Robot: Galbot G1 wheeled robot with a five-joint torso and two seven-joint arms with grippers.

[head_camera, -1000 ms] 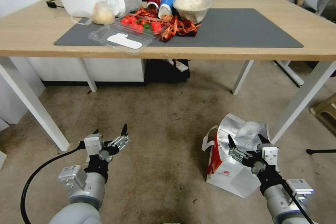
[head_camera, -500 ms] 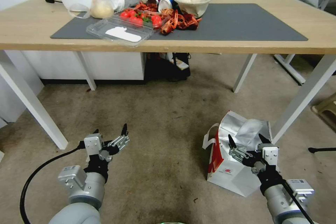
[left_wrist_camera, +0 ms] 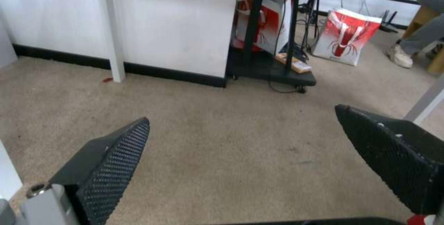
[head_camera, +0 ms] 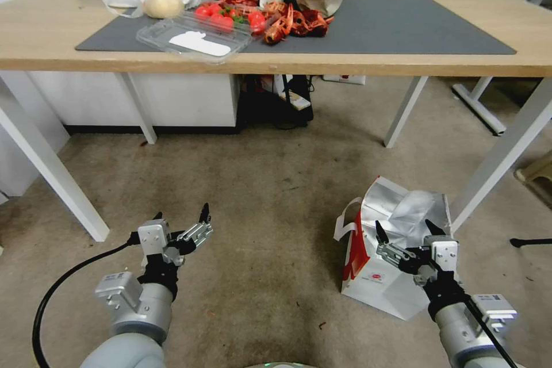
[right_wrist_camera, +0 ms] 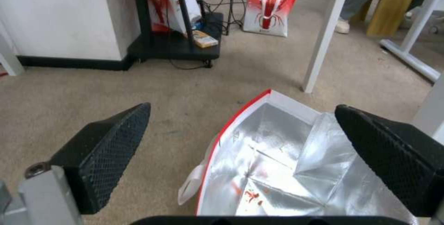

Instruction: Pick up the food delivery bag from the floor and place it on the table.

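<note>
Head view finds the approach in hand — the right gripper (head_camera: pixel 407 232), jaws wide, hovers over the food delivery bag (head_camera: pixel 384 253) on the floor (head_camera: pixel 259 184) at five o'clock — next, descend and pinch its rim.

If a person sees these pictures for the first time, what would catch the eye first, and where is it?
Probably the food delivery bag, standing open on the floor at the robot's right, its silver lining showing, with the open right gripper just above its mouth. Next, the red crayfish shells and tomatoes heaped among bowls near the middle of the table. The left gripper hangs open over bare carpet.
</note>
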